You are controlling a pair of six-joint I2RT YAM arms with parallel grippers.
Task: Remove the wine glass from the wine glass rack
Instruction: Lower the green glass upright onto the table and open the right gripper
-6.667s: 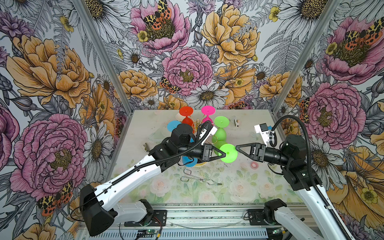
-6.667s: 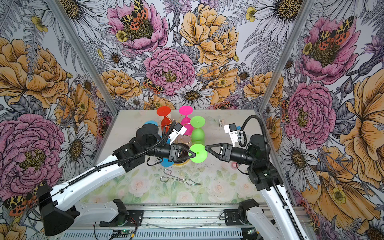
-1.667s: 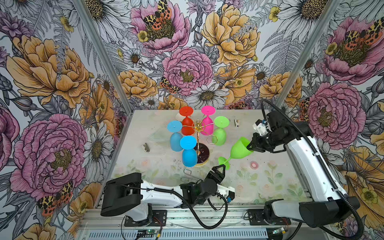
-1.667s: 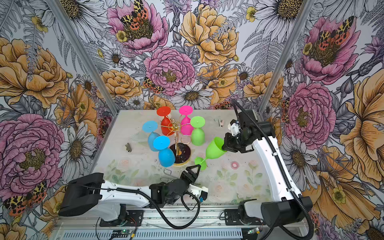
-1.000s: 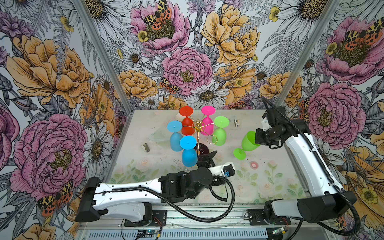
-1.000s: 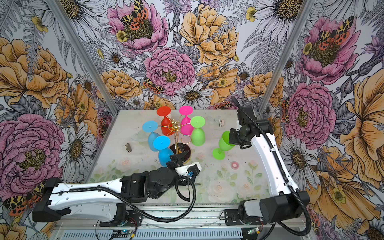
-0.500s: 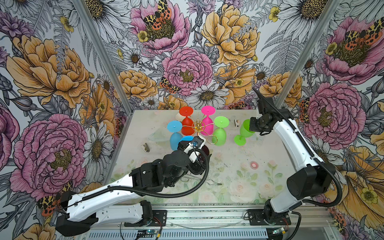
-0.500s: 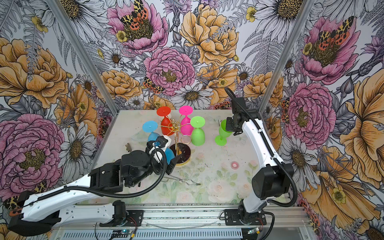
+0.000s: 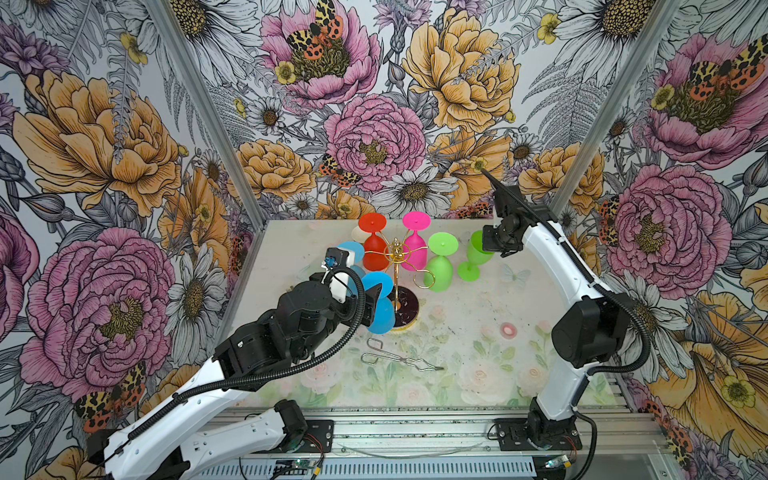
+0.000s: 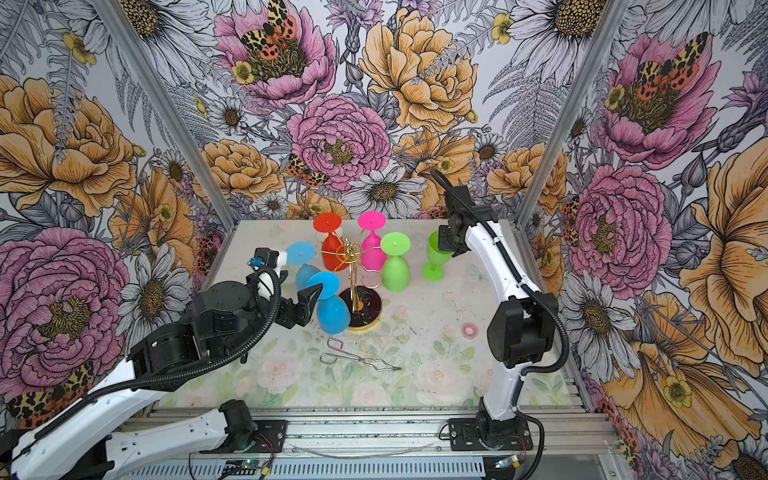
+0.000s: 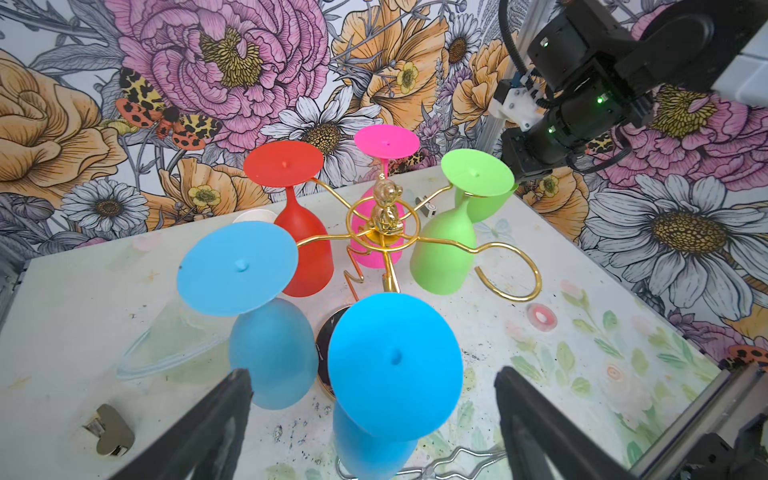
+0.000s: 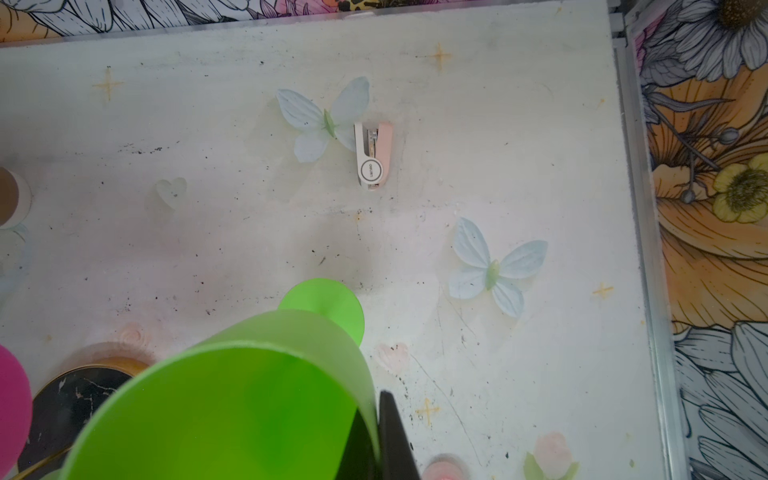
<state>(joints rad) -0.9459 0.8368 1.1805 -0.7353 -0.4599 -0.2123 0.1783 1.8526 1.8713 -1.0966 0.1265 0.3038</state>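
Pinches the rim of the green wine glass [image 10: 434, 251] with the right gripper [image 10: 444, 245], bowl up, beside the wine glass rack [image 10: 348, 252]. Holds the left gripper [image 10: 311, 305] spread wide beside a hanging blue glass [image 10: 332, 313].

I count 6 wine glasses: 2 blue, near blue glass [image 10: 332, 311] & far-left blue glass [image 10: 305, 274]; 2 green, hanging green glass [image 10: 395, 274] & right green glass [image 10: 434, 254]; 1 red glass [image 10: 332, 255]; 1 pink glass [image 10: 371, 257]. 5 on, 1 off. 1 rack [image 10: 370, 307], 6 loops. 1 pr tongs [image 10: 357, 358]. 1 stapler [image 12: 372, 156]. 1 heart-shaped metal pc [image 11: 112, 432].
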